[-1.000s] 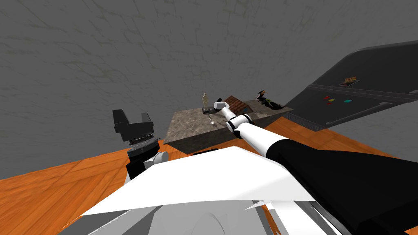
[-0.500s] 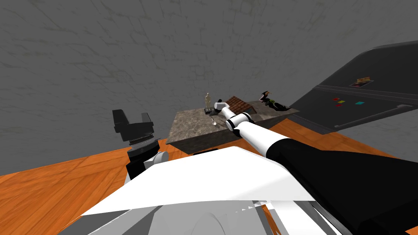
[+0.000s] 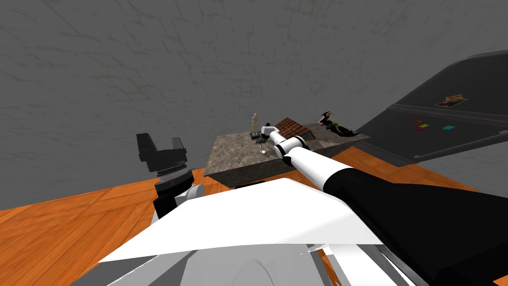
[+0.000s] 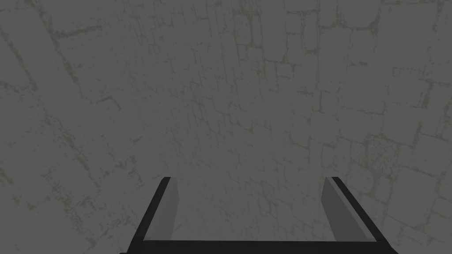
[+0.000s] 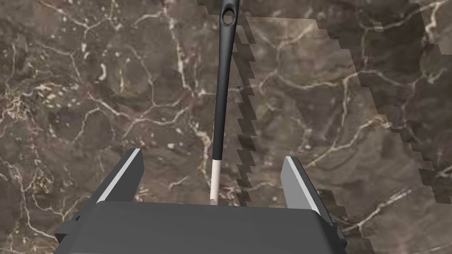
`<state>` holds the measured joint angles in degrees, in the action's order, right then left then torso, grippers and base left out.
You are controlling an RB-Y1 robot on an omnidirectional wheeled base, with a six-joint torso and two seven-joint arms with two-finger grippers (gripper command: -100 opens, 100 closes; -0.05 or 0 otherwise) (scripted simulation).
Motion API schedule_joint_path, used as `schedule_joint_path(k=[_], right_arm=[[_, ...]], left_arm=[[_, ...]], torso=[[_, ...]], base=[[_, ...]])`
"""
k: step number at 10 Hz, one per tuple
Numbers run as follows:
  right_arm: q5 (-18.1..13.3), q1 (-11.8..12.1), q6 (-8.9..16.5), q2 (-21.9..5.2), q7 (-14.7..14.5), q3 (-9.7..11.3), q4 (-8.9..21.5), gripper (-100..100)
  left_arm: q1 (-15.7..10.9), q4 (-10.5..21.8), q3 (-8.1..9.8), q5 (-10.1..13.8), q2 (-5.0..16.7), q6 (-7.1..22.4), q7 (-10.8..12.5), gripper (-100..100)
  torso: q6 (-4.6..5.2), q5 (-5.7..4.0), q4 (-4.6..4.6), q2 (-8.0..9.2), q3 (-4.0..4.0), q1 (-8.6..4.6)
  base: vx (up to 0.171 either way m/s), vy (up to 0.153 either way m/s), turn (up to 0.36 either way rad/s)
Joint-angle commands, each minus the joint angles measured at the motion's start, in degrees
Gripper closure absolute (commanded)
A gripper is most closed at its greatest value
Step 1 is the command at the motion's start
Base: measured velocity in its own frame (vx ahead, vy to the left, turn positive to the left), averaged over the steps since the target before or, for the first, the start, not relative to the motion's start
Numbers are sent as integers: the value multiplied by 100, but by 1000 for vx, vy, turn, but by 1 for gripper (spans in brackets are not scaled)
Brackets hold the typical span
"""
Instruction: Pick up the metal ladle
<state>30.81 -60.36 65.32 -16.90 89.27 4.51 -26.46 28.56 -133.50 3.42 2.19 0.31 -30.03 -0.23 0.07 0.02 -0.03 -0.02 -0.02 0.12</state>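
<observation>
Over the last sec your R arm eases in closer to the pale figurine (image 3: pixel 255 121) on the table (image 3: pixel 233 156). The whole head view slides a bit too, but that's the head cam moving, not the stuff on the table. The ladle (image 5: pixel 220 101) hasn't budged: it lies flat on the brown veined top near the figurine, w/ its bright bowl toward the robot in the head view. In the R wrist view the right gripper (image 5: pixel 212 155) now straddles it. The fingers are spread wide, one each side of the dark handle and neither touching. The pale shaft runs under the gripper body and the holed handle end points away from it. So alignment looks approx done, w/ the handle about centred. Next you prob need a short drop, then close. You can't tell how high the tips sit above the top, so go slow. The left gripper (image 4: pixel 249 181) is parked up on the L side, fingers spread, nothing btwn them.
</observation>
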Motion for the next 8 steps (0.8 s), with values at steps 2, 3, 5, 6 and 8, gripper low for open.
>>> schedule_joint_path(k=[2, 3, 5, 6, 8], right_arm=[[-22, 138, -165, 36, -111, -50, 48, -100], [-34, 206, -246, 54, -166, -76, 73, -100], [-24, 118, -282, 62, -182, -76, 196, -100], [-26, 128, -281, 62, -183, -76, 182, 100], [-27, 126, -282, 57, -182, -76, 183, 100]], left_arm=[[0, 0, 0, 0, 0, 0, 0, 0], [0, 0, 0, 0, 0, 0, 0, 0], [0, 0, 0, 0, 0, 0, 0, 0], [0, 0, 0, 0, 0, 0, 0, 0], [0, 0, 0, 0, 0, 0, 0, 0]], torso=[[0, -1, 1, 5, 3, -5], [1, -1, -1, -5, -2, 0], [0, -1, -2, -3, -2, -3], [0, -2, 1, 5, 3, -7], [-4, -3, 1, 10, 5, -6]], base=[[22, 12, -7], [74, 44, -22], [9, 6, 0], [0, 0, 0], [0, 0, 0]])
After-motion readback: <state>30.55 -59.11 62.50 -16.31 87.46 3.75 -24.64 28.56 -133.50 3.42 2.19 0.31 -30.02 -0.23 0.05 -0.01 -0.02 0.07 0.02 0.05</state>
